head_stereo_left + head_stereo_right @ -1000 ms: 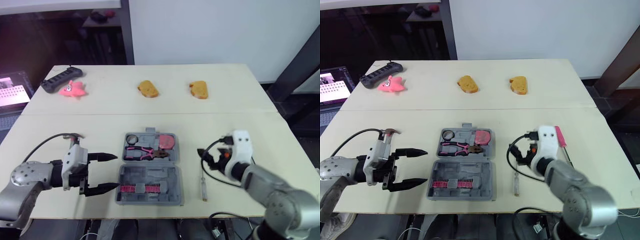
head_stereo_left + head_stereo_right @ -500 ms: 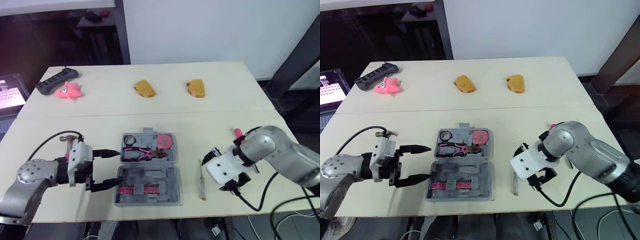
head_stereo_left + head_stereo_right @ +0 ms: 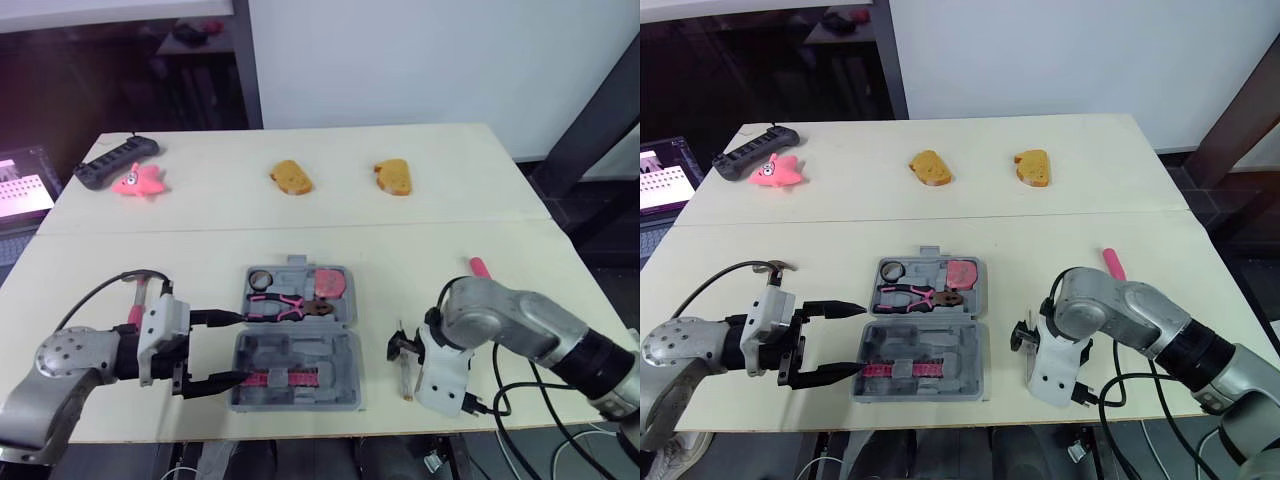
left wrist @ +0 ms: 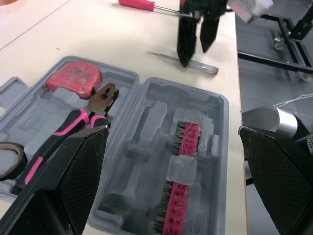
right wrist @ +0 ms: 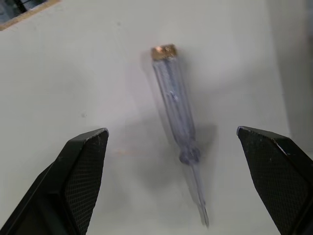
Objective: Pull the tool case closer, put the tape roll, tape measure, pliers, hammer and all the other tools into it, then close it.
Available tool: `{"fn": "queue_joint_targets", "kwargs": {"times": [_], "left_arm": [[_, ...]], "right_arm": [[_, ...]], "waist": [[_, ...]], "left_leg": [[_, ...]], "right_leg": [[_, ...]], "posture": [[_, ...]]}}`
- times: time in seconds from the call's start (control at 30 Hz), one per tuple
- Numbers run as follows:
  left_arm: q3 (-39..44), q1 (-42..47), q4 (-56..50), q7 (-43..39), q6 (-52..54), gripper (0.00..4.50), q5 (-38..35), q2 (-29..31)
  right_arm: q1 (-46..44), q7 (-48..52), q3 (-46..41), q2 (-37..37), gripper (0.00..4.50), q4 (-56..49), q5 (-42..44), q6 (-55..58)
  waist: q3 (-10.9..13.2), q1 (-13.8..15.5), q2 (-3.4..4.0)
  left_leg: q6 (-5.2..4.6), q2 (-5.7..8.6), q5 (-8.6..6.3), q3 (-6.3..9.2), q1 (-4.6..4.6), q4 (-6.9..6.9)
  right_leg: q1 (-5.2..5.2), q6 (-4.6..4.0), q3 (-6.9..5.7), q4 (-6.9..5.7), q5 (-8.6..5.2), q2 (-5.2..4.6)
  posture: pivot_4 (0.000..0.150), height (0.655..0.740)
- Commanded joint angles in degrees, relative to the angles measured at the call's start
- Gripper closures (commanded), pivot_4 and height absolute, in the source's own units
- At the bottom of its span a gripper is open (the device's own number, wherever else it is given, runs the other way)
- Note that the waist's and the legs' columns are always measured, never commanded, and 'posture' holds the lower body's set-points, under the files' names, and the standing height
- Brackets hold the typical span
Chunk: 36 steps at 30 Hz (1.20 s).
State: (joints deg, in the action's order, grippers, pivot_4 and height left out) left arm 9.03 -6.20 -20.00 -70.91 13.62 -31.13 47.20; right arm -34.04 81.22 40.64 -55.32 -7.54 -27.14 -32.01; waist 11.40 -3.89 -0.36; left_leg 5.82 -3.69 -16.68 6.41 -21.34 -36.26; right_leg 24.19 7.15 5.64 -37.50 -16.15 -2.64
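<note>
Head view: the open tool case [image 3: 298, 335] is flanked at 9 o'clock by the left jaws, spread wide and empty, seemingly for pulling it closer. Left wrist view: pliers [image 4: 73, 127] are seated inside. Right wrist view: the right jaws, wide and empty, are poised over the clear screwdriver [image 5: 176, 117], at the case's 3 o'clock.

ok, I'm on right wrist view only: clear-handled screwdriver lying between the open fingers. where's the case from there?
Observer: The open tool case lies to the robot's left of the clear-handled screwdriver, apart from it.
Operator: what's in it?
Observer: The far half holds the tape roll, pliers and tape measure; the near half holds a pink bit rack.
Operator: other loose tools?
Observer: A pink-handled screwdriver lies farther out, to the robot's right.
</note>
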Motion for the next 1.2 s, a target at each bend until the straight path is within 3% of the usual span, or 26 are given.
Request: {"fn": "queue_joint_targets", "kwargs": {"times": [0.03, 0.17, 0.23, 0.37, 0.63, 0.77, 0.93, 1.0, 1.07, 1.2], "left_arm": [[0.47, 0.34, -1.78, 0.45, 0.3, 0.0, -1.08, 0.07], [0.48, 0.46, -2.07, 0.83, 0.69, 0.0, -1.23, -0.14], [0.46, 0.55, -2.01, 0.94, 0.76, 0.0, -1.22, -0.14], [0.45, 0.69, -1.81, 1.14, 0.69, 0.0, -1.26, -0.11], [0.51, 1.44, -0.64, 0.84, 0.48, 0.0, -1.3, -0.06], [0.35, 2.33, 0.19, 0.57, 0.46, 0.0, -1.38, -0.25], [-0.35, 2.97, 1.06, 0.32, -0.03, 0.0, -1.1, -0.64], [-0.86, 3.17, 1.25, 0.25, -0.26, 0.0, -0.88, -0.91], [-1.19, 3.22, 1.41, 0.22, -0.42, 0.0, -0.73, -1.1], [-1.26, 3.12, 1.7, 0.04, -0.62, 0.0, -0.73, -1.35]], "right_arm": [[0.12, -1.14, 0.15, 1.52, 0.04, 1.9, -4.57, -1.55], [-0.28, -1.41, 0.27, 2.66, 1.29, 4.73, -6.87, -3.18], [-0.48, -1.32, 0.22, 3.75, 2.49, 5.61, -6.81, -3.35], [-0.61, -0.95, -0.16, 5.24, 4.34, 6.61, -6.36, -3.13], [-1.46, -1.89, -5.43, 5.17, 4.46, 6.1, -2.28, -0.31], [0.76, 1.96, -11.12, 4.85, 4.46, -0.64, 6.21, 14.38], [5.68, 8.3, -18.35, 5.24, 4.46, -15.66, 15.37, 55.79], [4.63, 7.72, -18.88, 6.4, 4.46, -19.71, 17.86, 80.16], [2.87, 3.85, -19.85, 9.38, 4.46, -21.04, 20.12, 99.3], [1.34, -8.04, -23.25, 15.99, 4.46, -19.89, 21.87, 121.71]], "waist": [[-0.02, -0.01, -0.03], [-0.14, -0.18, -0.44], [-0.2, -0.2, -0.69], [-0.25, -0.23, -0.88], [-0.15, -0.11, -0.72], [-0.08, 0.2, -0.58], [-0.07, 0.93, -0.56], [-0.06, 1.17, -0.54], [-0.07, 1.32, -0.54], [-0.07, 1.4, -0.53]], "left_leg": [[0.0, 0.0, 0.0, 0.0, 0.0, -0.01], [0.0, -0.01, 0.0, 0.01, 0.34, 0.0], [-0.03, -0.02, -0.02, 0.01, 1.08, 0.09], [-0.04, -0.07, -0.02, 0.01, 1.3, 0.07], [-0.04, -0.07, -0.02, 0.02, 1.36, 0.07], [-0.03, -0.04, -0.02, 0.04, 1.13, 0.05], [-0.03, -0.03, -0.02, 0.08, 0.97, 0.07], [-0.03, -0.03, -0.02, 0.08, 0.97, 0.06], [-0.03, -0.03, -0.02, 0.08, 0.97, 0.04], [-0.02, -0.03, -0.01, 0.08, 0.93, 0.04]], "right_leg": [[0.0, 0.0, 0.0, 0.0, 0.0, 0.0], [-0.38, -0.01, 0.0, 0.03, 0.0, 0.03], [-1.09, -0.25, 0.0, 0.19, -0.14, 0.04], [-1.3, -0.28, 0.01, 0.2, -0.15, 0.11], [-1.36, -0.26, 0.02, 0.18, -0.14, 0.1], [-1.22, -0.16, 0.02, 0.17, -0.09, 0.07], [-1.06, -0.06, 0.0, 0.17, -0.03, 0.07], [-1.04, -0.07, 0.0, 0.17, -0.03, 0.08], [-1.02, -0.25, 0.0, 0.16, -0.13, 0.09], [-0.98, -0.26, 0.0, 0.17, -0.12, 0.1]], "posture": [[0.15, 0.74], [0.15, 0.74], [0.15, 0.74], [0.15, 0.74], [0.15, 0.74], [0.15, 0.74], [0.15, 0.74], [0.15, 0.74], [0.15, 0.74], [0.15, 0.74]]}}
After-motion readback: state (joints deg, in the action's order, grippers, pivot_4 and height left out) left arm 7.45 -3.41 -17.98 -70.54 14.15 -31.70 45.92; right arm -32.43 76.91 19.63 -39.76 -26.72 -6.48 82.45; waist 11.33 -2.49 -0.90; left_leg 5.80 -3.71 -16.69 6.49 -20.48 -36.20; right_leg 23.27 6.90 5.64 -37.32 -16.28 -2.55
